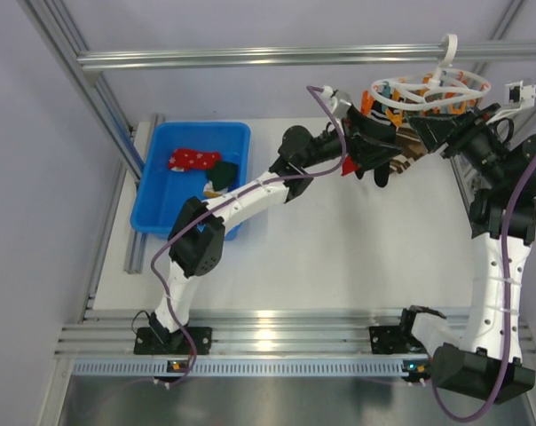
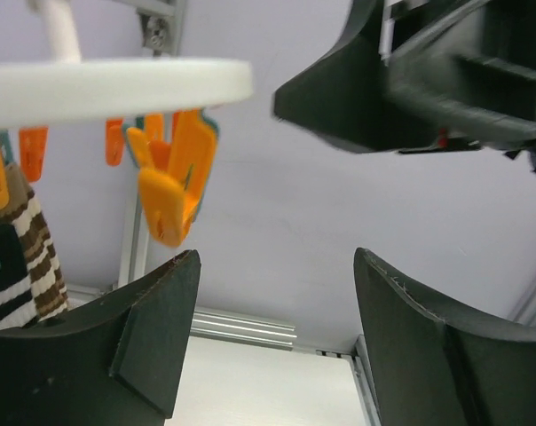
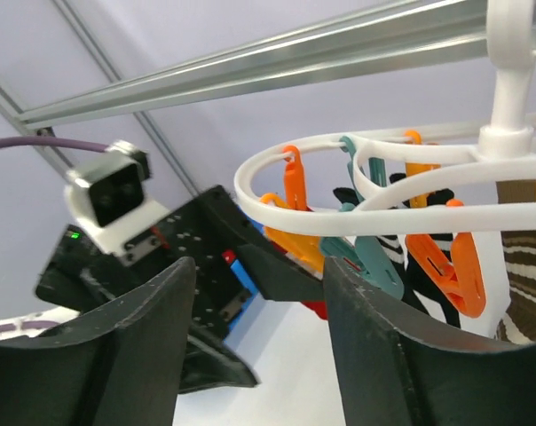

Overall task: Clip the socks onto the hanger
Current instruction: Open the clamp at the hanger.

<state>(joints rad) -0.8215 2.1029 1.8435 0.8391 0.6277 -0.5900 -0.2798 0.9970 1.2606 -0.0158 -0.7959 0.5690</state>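
hanger [image 1: 432, 86] mostly visible in top view; left claw [image 2: 277, 257], right claw [image 3: 259, 266] spread, empty.

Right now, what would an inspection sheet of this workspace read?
Surface: white table, blue bin at its left.
Job's things: red sock and green sock lie in the bin; hanger hangs from the top rail.
Clutter: striped sock clipped to the hanger.
Tools: left tool and right tool both open, empty, raised beside the hanger.
Cables: purple cable along each arm.
Surroundings: aluminium frame, pale walls.
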